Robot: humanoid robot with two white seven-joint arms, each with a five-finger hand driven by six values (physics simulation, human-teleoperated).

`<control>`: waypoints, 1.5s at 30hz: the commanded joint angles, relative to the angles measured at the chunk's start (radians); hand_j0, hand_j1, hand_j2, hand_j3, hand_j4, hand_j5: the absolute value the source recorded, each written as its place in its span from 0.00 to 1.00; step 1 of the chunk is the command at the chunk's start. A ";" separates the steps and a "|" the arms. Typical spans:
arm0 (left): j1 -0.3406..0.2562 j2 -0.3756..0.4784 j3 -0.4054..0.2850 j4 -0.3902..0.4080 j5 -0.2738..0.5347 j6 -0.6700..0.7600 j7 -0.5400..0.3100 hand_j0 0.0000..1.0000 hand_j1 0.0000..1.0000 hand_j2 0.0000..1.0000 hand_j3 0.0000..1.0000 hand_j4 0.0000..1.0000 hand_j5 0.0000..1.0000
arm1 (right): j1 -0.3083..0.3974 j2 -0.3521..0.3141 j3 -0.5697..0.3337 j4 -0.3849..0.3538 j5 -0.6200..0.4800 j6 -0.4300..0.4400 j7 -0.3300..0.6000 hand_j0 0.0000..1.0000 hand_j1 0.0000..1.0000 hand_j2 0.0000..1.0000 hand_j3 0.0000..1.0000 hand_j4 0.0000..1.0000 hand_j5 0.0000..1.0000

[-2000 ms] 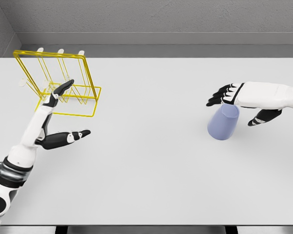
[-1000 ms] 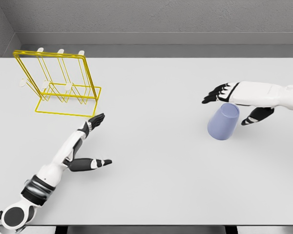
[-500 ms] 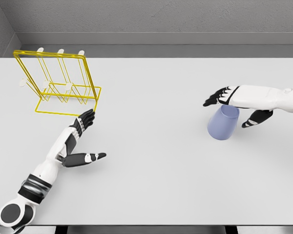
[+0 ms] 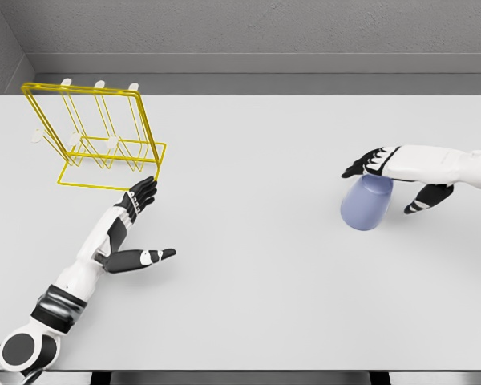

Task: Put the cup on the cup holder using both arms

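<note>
Hands at work over a pale grey surface: nearest us, our left hand lies low at the lower left, fingers spread and thumb splayed, holding nothing, its fingertips just short of the base of the yellow wire cup holder with white-tipped pegs. Further out on the right, our right hand reaches over the lavender-blue plastic cup, which stands upside down on the surface, well apart from the holder. The fingers arch over the cup's upturned base and the thumb hangs off to its right; we cannot tell whether they press on the wall or only bracket it, so we call the hand unclosed. We judge the cup light, stiff and smooth, likely to skid or tip if nudged, so the hold belongs across the upper wall near the base, thumb opposite fingers. The cup's upturned base is partly hidden under the palm, the right forearm runs off the frame's edge, and the holder's thin wires blur together at the back.
</note>
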 commanded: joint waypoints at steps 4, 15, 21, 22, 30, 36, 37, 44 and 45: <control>0.000 0.001 0.001 -0.001 -0.001 0.000 0.000 1.00 1.00 1.00 1.00 1.00 1.00 | -0.006 0.035 0.001 0.004 0.012 0.003 0.000 1.00 1.00 1.00 1.00 1.00 1.00; 0.002 0.001 0.001 -0.001 -0.001 0.000 0.000 1.00 1.00 1.00 1.00 1.00 1.00 | 0.000 0.055 0.002 0.010 0.016 0.003 0.000 1.00 1.00 1.00 1.00 1.00 1.00; 0.002 0.001 0.001 -0.001 -0.001 0.000 0.000 1.00 1.00 1.00 1.00 1.00 1.00 | 0.006 0.052 0.002 0.010 0.016 0.003 0.000 1.00 1.00 1.00 1.00 1.00 1.00; 0.002 0.002 0.001 -0.001 -0.001 0.000 0.000 1.00 1.00 1.00 1.00 1.00 1.00 | 0.006 0.053 0.002 0.010 0.016 0.003 0.000 1.00 1.00 1.00 1.00 1.00 1.00; 0.000 0.001 0.001 -0.001 -0.001 0.000 0.000 1.00 1.00 1.00 1.00 1.00 1.00 | 0.005 0.055 0.002 0.035 0.016 0.003 0.000 1.00 1.00 1.00 1.00 1.00 1.00; 0.000 0.001 0.001 -0.001 -0.001 0.000 0.000 1.00 1.00 1.00 1.00 1.00 1.00 | 0.008 0.056 0.002 0.040 0.022 0.003 0.000 1.00 1.00 1.00 1.00 1.00 1.00; 0.000 0.001 0.001 -0.001 -0.001 0.000 0.000 1.00 1.00 1.00 1.00 1.00 1.00 | 0.008 0.056 0.002 0.040 0.022 0.003 0.000 1.00 1.00 1.00 1.00 1.00 1.00; 0.002 0.001 -0.001 -0.001 -0.001 0.000 0.000 1.00 1.00 1.00 1.00 1.00 1.00 | 0.009 0.056 0.002 0.040 0.023 0.003 0.000 1.00 1.00 1.00 1.00 1.00 1.00; 0.003 0.001 -0.001 -0.001 -0.003 0.000 0.000 1.00 1.00 1.00 1.00 1.00 1.00 | 0.009 0.056 0.002 0.040 0.023 0.003 0.000 1.00 1.00 1.00 1.00 1.00 1.00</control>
